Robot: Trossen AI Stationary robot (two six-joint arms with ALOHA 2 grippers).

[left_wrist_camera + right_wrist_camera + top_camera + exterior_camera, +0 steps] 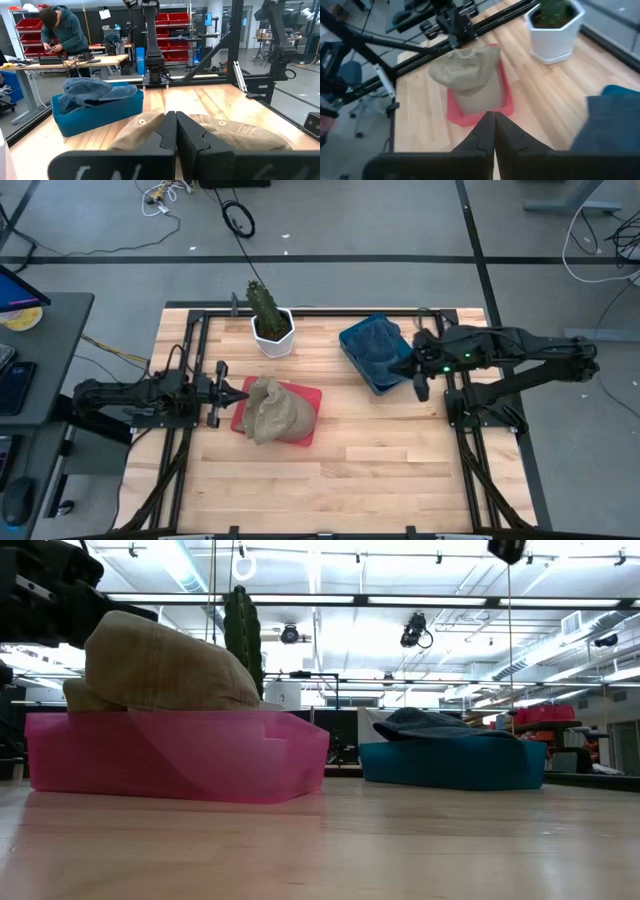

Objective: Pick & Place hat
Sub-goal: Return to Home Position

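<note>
Jaws, left gripper (175, 116): fingers pressed flat together, nothing between them. Position in the high view: at 9 o'clock of the red bin, tips just beside the bin's edge and pointing toward 3 o'clock, arm stretched low along the table's 9 o'clock side.

Jaws, right gripper (493, 116): fingers likewise closed tip to tip and empty. Position in the high view: at 3 o'clock of the blue bin, just beside its rim, arm reaching in from the table's 3 o'clock side. Its wrist camera looks down across the table toward the red bin.

Brown cap (277, 412): lies in the red bin (170, 755), crown up and bulging well above the rim. Bin sits on the table (380, 470) at about 9 o'clock from the table's centre.

Blue cap (378, 345): lies in the blue bin (450, 765), its top showing just over the rim. Bin sits at about 1 o'clock from the table's centre, well apart from the red bin.

Cactus (264, 302): upright in a white pot (273, 332), at about 11 o'clock from the table's centre, beyond the red bin and nearer the far edge.

Person (62, 32): seen in the left wrist view, bent over a bench in the room beyond the table.
</note>
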